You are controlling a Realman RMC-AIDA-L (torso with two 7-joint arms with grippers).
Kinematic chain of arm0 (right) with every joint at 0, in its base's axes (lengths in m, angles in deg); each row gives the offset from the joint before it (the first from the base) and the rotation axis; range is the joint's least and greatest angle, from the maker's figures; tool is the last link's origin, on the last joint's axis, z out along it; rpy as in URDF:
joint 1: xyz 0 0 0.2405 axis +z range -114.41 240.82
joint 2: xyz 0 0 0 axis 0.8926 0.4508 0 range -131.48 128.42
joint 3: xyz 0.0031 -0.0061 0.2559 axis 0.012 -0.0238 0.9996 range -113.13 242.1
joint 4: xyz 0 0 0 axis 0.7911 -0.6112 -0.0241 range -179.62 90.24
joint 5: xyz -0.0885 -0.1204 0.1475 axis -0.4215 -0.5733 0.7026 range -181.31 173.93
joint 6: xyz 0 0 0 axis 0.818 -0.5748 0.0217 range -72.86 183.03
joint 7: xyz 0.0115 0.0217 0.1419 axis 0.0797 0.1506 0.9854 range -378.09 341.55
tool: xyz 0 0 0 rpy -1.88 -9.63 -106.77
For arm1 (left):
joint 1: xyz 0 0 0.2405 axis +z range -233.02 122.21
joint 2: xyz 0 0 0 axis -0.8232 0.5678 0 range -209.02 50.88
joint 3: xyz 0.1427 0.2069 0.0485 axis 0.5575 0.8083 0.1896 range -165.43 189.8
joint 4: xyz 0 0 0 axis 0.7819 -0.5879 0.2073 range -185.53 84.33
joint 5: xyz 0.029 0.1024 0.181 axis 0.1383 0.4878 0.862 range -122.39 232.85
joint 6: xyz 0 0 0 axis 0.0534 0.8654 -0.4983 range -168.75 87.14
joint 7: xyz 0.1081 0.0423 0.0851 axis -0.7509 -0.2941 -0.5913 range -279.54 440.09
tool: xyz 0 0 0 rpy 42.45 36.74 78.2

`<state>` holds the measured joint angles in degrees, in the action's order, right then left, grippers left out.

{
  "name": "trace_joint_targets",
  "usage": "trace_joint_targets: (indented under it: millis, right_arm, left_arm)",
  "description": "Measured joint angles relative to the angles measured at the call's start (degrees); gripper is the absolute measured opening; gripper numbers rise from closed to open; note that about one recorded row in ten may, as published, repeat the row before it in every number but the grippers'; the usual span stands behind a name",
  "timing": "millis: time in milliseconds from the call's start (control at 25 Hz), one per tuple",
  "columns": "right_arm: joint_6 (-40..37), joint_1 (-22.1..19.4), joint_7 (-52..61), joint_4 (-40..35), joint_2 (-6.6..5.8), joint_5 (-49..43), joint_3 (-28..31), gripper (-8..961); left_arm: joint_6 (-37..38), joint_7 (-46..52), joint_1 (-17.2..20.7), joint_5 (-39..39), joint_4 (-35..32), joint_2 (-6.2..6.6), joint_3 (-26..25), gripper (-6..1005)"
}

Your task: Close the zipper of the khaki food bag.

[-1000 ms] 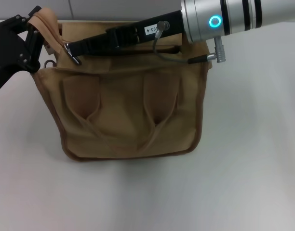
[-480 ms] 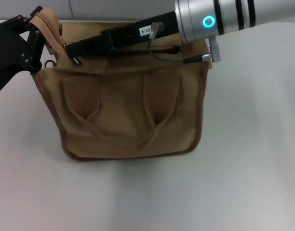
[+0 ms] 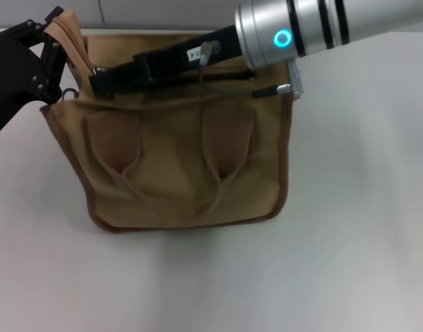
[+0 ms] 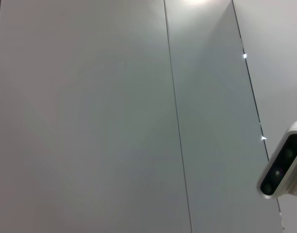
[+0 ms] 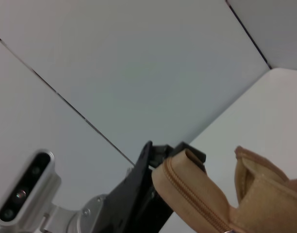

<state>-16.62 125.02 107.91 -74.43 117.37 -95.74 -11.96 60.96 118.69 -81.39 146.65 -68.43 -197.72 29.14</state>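
Note:
The khaki food bag (image 3: 177,173) stands on the white table, its two strap handles (image 3: 225,138) lying flat on its front face. My left gripper (image 3: 58,34) is at the bag's far left top corner, shut on the tan fabric end there; the right wrist view shows it (image 5: 170,156) clamping that end next to the zipper (image 5: 187,191). My right arm reaches across the bag's top from the right. My right gripper (image 3: 96,75) is at the left end of the top panel, half open and closing on the small silver pull tab (image 3: 97,70). The arm hides most of the zipper line.
The white table (image 3: 350,242) spreads in front of and to the right of the bag. A grey panelled wall (image 4: 114,121) stands behind. The right arm's silver tube with a blue light ring (image 3: 284,38) and a cable (image 3: 267,90) hang over the bag's right top.
My right gripper has moved slightly down at the bag's top left. The bag's top has shifted slightly left. My left gripper has stayed put.

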Motion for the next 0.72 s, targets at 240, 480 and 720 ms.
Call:
trace_joint_targets:
  millis: [240, 480, 720]
  right_arm:
    - [0.8, 0.5, 0.8, 0.3, 0.19, -0.5, 0.4, 301]
    - [0.8, 0.2, 1.1, 0.4, 0.19, -0.4, 0.4, 276]
    - [0.8, -0.5, 1.3, 0.3, 0.19, -0.2, 0.5, 153]
  left_arm:
    - [0.1, 0.0, -0.3, 0.0, 0.0, 0.00, 0.3, 72]
    - [0.2, 0.0, -0.3, 0.0, 0.0, 0.00, 0.3, 73]
    - [0.2, 0.0, -0.3, 0.0, 0.0, 0.00, 0.3, 74]
